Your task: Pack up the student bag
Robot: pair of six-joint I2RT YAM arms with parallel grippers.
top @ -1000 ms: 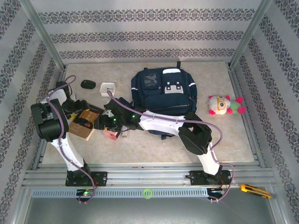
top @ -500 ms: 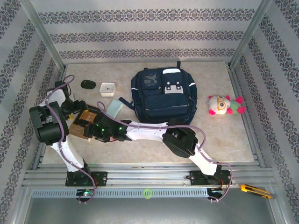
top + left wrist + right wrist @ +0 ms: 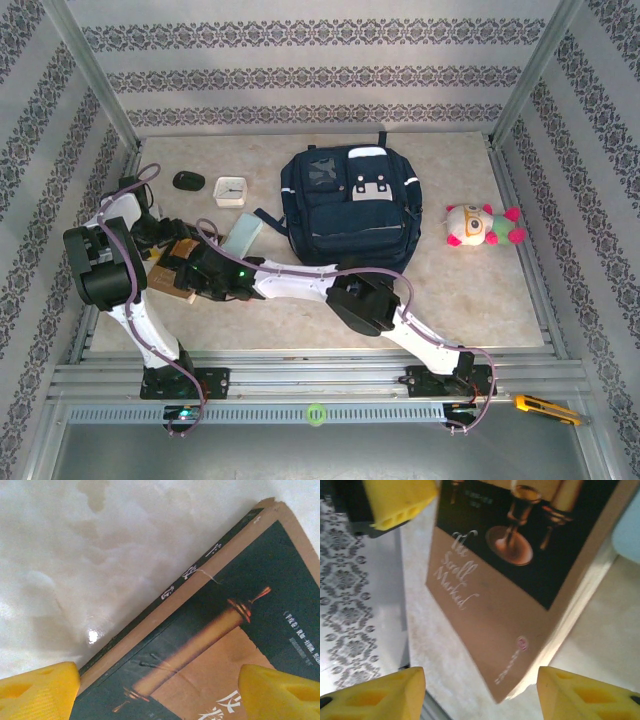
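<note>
Paperback point(image 3: 215, 645), matte-covered, lies flat on glossy marbled tabletop point(image 3: 100, 545).

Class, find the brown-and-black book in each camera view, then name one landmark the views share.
Top external: the book lies lower left of the student bag.
Left wrist: lower right.
Right wrist: upper centre.
Shared landmark: pale marble tabletop.

In the left wrist view the book point(image 3: 210, 645) is cut off at the right and bottom edges, and its small print is unreadable. The right wrist view cuts off its top, slightly blurred.
</note>
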